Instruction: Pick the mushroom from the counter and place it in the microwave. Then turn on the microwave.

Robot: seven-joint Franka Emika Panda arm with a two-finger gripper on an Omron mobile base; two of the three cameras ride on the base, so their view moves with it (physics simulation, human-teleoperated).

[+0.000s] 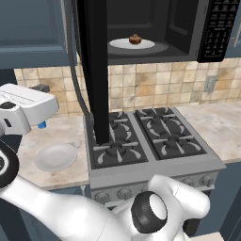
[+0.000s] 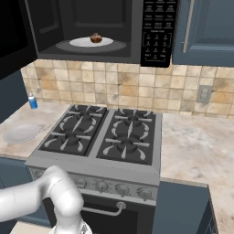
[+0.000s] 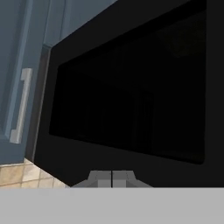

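Kitchen scene, marbled counter (image 2: pixel 196 146) either side of a black gas stove (image 2: pixel 103 135). Nearest on the counter at 9 o'clock of the stove: white plate (image 1: pixel 55 156), nothing on it; small blue bottle (image 2: pixel 32 101) further back by the tiled wall (image 2: pixel 119 87). Above the stove, microwave (image 1: pixel 188 33) with door (image 1: pixel 94 70) swung wide open. Inside, a white dish (image 1: pixel 132 44) carries the mushroom (image 1: pixel 135 40), sitting at the dish centre. Keypad (image 2: pixel 157 29) at 3 o'clock of the cavity. Gripper (image 3: pixel 112 177): fingertips pressed together, nothing between them, clear of the dark door glass. Blue wall cabinet (image 2: pixel 205 32) flanks the microwave.
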